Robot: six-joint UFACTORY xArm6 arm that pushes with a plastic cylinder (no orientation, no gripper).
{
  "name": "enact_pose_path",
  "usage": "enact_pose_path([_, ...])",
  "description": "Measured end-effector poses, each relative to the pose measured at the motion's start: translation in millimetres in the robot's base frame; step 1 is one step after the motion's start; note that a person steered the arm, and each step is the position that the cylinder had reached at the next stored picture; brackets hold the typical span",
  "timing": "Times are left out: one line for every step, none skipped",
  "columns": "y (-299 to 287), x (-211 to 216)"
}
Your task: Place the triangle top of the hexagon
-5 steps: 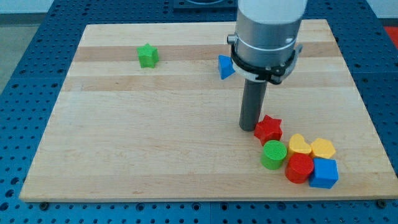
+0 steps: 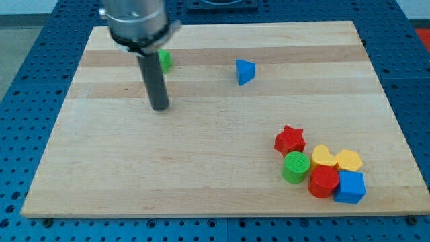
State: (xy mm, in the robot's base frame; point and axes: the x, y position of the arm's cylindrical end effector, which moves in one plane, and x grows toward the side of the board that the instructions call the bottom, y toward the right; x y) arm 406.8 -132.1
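The blue triangle [image 2: 245, 71] lies on the wooden board [image 2: 215, 161] near the view's top, right of centre. My tip [image 2: 160, 107] rests on the board at the upper left, well left of the triangle and just below a green star [image 2: 164, 60], which the rod partly hides. At the lower right is a cluster: a red star [image 2: 290, 140], a green cylinder [image 2: 295, 167], a yellow heart [image 2: 324, 156], a yellow hexagon-like block [image 2: 349, 160], a red cylinder [image 2: 324, 181] and a blue cube [image 2: 350, 187].
The board sits on a blue perforated table [image 2: 27, 74]. The arm's grey body [image 2: 134, 17] hangs over the board's top left.
My tip has moved far left and upward, from beside the red star to below the green star. The blocks have not moved.
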Motion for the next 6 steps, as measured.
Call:
enact_pose_path([21.1, -48.2])
enact_pose_path([102.5, -54.0])
enact_pose_path([185.4, -54.0])
enact_pose_path([223.3, -54.0])
enact_pose_path([200.2, -54.2])
enact_pose_path([184.9, -69.3])
